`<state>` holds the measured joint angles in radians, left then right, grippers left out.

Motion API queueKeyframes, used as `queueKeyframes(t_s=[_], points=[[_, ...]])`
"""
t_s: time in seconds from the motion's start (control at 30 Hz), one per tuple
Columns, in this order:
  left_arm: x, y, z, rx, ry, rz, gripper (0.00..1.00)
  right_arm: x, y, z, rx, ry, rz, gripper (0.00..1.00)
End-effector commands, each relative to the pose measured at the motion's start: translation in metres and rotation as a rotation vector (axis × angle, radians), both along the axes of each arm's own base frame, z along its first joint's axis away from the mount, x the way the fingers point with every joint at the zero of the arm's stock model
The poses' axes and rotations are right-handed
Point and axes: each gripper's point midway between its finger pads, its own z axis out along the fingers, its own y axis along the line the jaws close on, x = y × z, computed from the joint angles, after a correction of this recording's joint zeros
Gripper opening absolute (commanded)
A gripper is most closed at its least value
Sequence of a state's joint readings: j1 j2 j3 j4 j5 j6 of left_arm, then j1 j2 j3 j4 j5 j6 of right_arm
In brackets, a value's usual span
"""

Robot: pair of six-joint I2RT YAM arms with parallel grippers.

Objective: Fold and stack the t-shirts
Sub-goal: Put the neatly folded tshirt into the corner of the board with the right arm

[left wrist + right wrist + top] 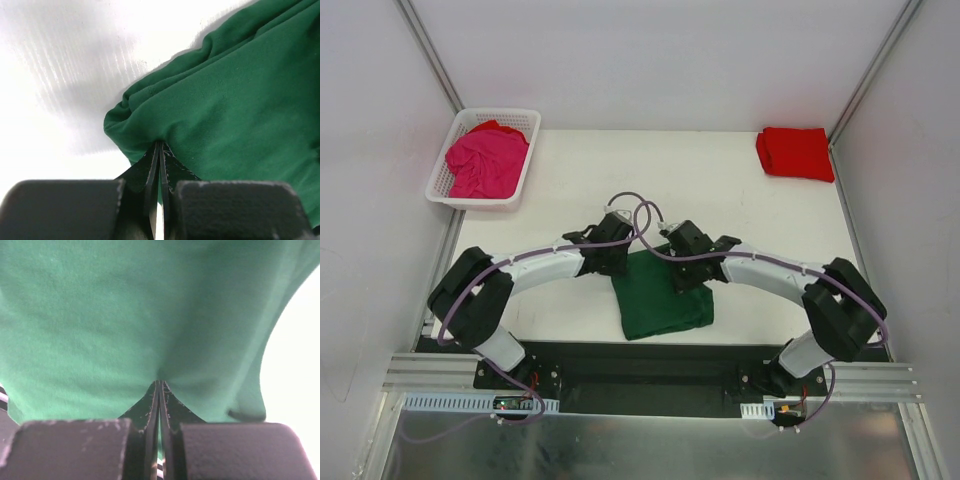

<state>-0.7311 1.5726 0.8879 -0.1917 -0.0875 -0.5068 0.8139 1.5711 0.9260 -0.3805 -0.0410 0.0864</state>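
Right up close, our left gripper [159, 150] has its two fingers pressed together, with none of the green t-shirt [225, 110] pinched between them. Our right gripper [159, 387] is the same, fingers shut over green cloth. From above, we see the green t-shirt lying on the table [650, 170] near our arms, in a lumpy square, and neither gripper holds it. We think we are in the middle of folding this shirt. Next, we should probably draw both arms away and leave the shirt lying as it is. Both arms need to move clear so the cloth does not twist. The view from above shows us things the wrist cameras miss: the red t-shirt [795, 153] sits folded at the far right corner, and the pink t-shirt [485, 160] is bunched up in the white basket [520, 118] at the far left. The wrist cameras show us the closed fingers, which the arms hide from above.
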Motion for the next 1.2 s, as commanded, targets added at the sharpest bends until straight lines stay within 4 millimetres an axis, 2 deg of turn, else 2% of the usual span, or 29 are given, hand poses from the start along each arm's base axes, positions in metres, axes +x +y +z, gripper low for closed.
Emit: queueKeyframes(t_s=[0.0, 0.07, 0.1, 0.13, 0.17, 0.2, 0.27, 0.3, 0.33, 0.37, 0.43, 0.47, 0.53, 0.57, 0.6, 0.7, 0.83, 0.9, 0.97, 1.0, 1.17], points=[[0.017, 0.004, 0.035, -0.035, -0.100, -0.004, 0.00, 0.014, -0.016, 0.040, 0.006, -0.145, -0.082, 0.01], [0.019, 0.015, 0.042, -0.039, -0.123, 0.013, 0.00, 0.018, -0.023, 0.058, 0.035, -0.194, -0.111, 0.03], [0.019, 0.020, 0.056, -0.056, -0.154, 0.027, 0.00, 0.023, -0.030, 0.063, 0.047, -0.202, -0.142, 0.04], [0.020, 0.029, 0.059, -0.057, -0.164, 0.044, 0.00, 0.022, -0.035, 0.063, 0.059, -0.195, -0.154, 0.12], [0.020, 0.034, 0.066, -0.065, -0.178, 0.056, 0.00, 0.023, -0.039, 0.072, 0.090, -0.212, -0.168, 0.18], [0.019, 0.040, 0.080, -0.087, -0.210, 0.065, 0.00, 0.028, -0.049, 0.073, 0.095, -0.218, -0.193, 0.24], [0.017, 0.053, 0.085, -0.097, -0.225, 0.094, 0.00, 0.028, -0.062, 0.071, 0.109, -0.210, -0.216, 0.33], [0.013, 0.057, 0.092, -0.115, -0.243, 0.099, 0.02, 0.034, -0.074, 0.070, 0.107, -0.211, -0.243, 0.44], [0.012, 0.062, 0.093, -0.119, -0.240, 0.112, 0.05, 0.030, -0.076, 0.064, 0.125, -0.178, -0.237, 0.48], [0.008, 0.064, 0.095, -0.128, -0.243, 0.113, 0.08, 0.035, -0.085, 0.061, 0.128, -0.168, -0.267, 0.51], [-0.001, 0.064, 0.085, -0.142, -0.209, 0.113, 0.25, 0.034, -0.086, 0.053, 0.169, -0.132, -0.264, 0.60], [-0.005, 0.064, 0.082, -0.147, -0.198, 0.119, 0.37, 0.038, -0.094, 0.048, 0.181, -0.114, -0.299, 0.63], [-0.015, 0.065, 0.068, -0.160, -0.150, 0.140, 0.48, 0.040, -0.088, 0.046, 0.270, -0.075, -0.308, 0.67], [-0.018, 0.065, 0.065, -0.170, -0.141, 0.144, 0.49, 0.040, -0.095, 0.038, 0.288, -0.051, -0.343, 0.68], [-0.023, 0.068, 0.056, -0.164, -0.118, 0.153, 0.50, 0.045, -0.094, 0.038, 0.321, -0.055, -0.352, 0.68], [-0.032, 0.071, 0.048, -0.177, -0.100, 0.176, 0.49, 0.045, -0.096, 0.032, 0.383, -0.027, -0.376, 0.69], [-0.037, 0.074, 0.043, -0.177, -0.093, 0.186, 0.49, 0.041, -0.090, 0.022, 0.464, 0.031, -0.375, 0.70], [-0.037, 0.075, 0.040, -0.172, -0.088, 0.188, 0.47, 0.046, -0.088, 0.021, 0.520, 0.034, -0.390, 0.72], [-0.037, 0.074, 0.039, -0.176, -0.083, 0.188, 0.47, 0.039, -0.086, 0.014, 0.565, 0.086, -0.399, 0.73], [-0.038, 0.074, 0.039, -0.177, -0.080, 0.187, 0.46, 0.046, -0.083, 0.018, 0.604, 0.064, -0.401, 0.74], [-0.036, 0.072, 0.037, -0.178, -0.072, 0.190, 0.45, 0.046, -0.076, 0.013, 0.659, 0.103, -0.406, 0.84]])
